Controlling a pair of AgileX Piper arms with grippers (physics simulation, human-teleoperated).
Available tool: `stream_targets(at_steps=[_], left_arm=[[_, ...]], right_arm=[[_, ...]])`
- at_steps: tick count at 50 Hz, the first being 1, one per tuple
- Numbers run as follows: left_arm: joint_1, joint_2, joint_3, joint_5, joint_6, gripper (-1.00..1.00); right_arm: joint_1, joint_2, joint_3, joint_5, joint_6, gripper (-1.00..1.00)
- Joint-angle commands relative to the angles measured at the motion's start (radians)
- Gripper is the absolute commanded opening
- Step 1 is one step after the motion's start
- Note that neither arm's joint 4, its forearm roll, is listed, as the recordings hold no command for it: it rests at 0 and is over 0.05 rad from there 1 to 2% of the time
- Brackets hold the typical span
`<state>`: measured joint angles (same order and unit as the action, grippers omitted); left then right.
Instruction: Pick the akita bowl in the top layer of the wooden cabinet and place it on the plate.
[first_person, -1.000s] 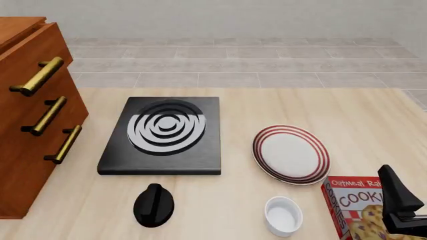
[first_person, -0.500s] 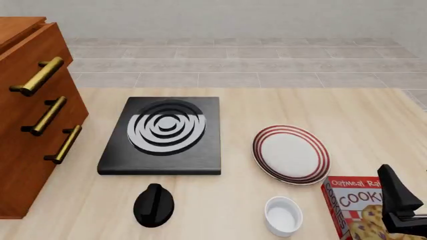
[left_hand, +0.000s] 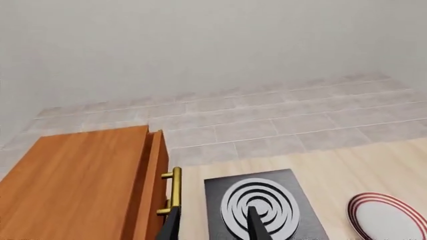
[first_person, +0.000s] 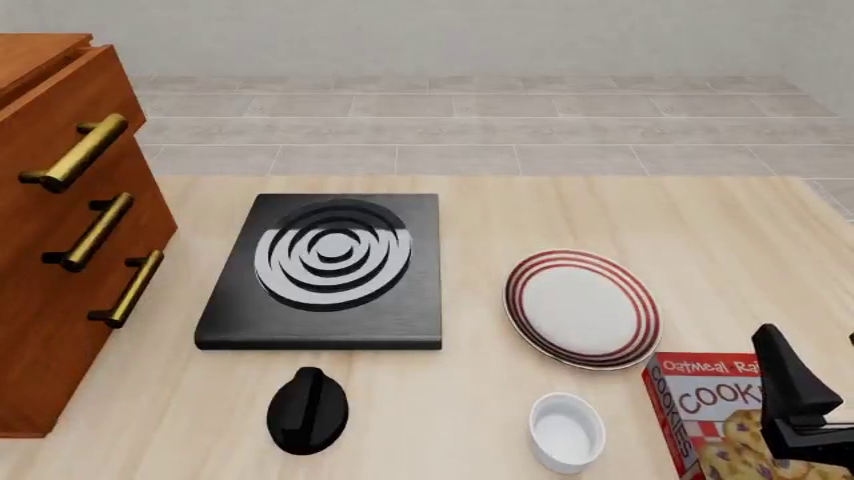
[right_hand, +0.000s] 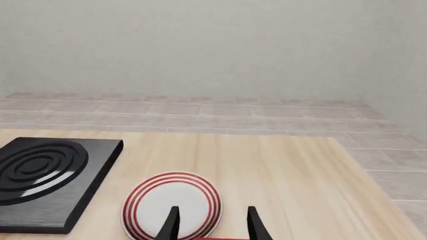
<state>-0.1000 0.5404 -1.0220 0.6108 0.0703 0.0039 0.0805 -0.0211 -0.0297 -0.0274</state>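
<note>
Three brass-handled drawers front the wooden cabinet (first_person: 60, 230) at the table's left edge, and all of them sit closed, the top layer (first_person: 67, 130) included; the akita bowl does not show in any view. Right of the cabinet lies a black stove (first_person: 324, 272) with white rings, and near of it a black knob (first_person: 308, 410) rests on the table (first_person: 441, 410). The plate (first_person: 582, 308) with red rings lies empty, right of the stove. Near of the plate stands a white ramekin (first_person: 566, 430), and just right of that a red cookie box (first_person: 721, 415) at the near right corner.

The right gripper (right_hand: 210, 222) rises over the cookie box in the front view, and its wrist camera shows the two fingers parted with nothing between them, aimed toward the plate. The left gripper (left_hand: 213, 227) is outside the front view; its wrist camera shows its fingers spread and empty, high above the table, with the cabinet's top handle and the stove beyond them
</note>
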Motion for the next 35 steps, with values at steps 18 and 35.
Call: stream_targets(at_steps=[18, 35], left_arm=[[0.056, 0.166, -0.170, 0.131, 0.047, 1.00], [0.107, 0.241, -0.221, 0.199, 0.086, 1.00]], right_arm=[[0.002, -0.022, -0.004, 0.026, 0.009, 1.00], [0.003, -0.020, -0.002, 0.023, 0.017, 1.00]])
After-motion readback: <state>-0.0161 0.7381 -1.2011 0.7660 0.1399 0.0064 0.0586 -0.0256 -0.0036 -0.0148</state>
